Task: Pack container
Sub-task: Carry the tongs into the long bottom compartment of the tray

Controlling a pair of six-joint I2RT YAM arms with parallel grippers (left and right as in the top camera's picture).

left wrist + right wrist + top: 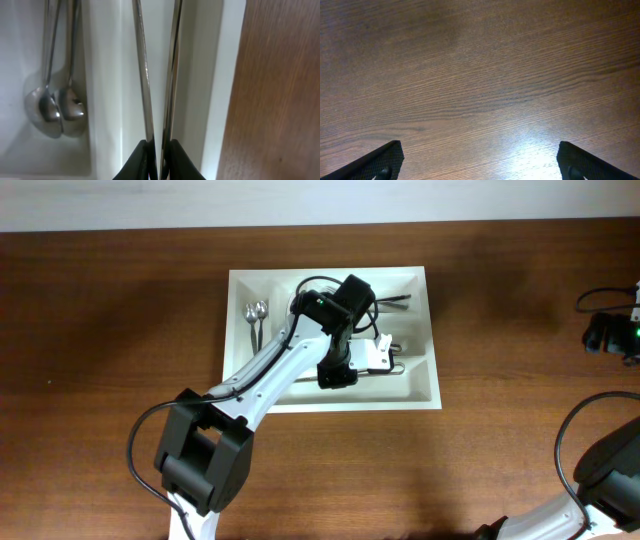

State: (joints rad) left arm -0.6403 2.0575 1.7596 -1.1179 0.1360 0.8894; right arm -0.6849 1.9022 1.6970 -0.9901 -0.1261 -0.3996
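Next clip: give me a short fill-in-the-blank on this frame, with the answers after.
1. The tray has ___ spoons lying in one narrow compartment.
2. The left gripper is ___ on thin metal cutlery over the tray.
3. The right gripper is ___, with only bare table beneath it.
Missing words: two; shut; open.

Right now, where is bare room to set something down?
Free: wood table left of the cutlery tray, and right of it beneath the open right gripper. Crowded: tray middle under the left gripper clamping two metal handles; spoons in left slot.
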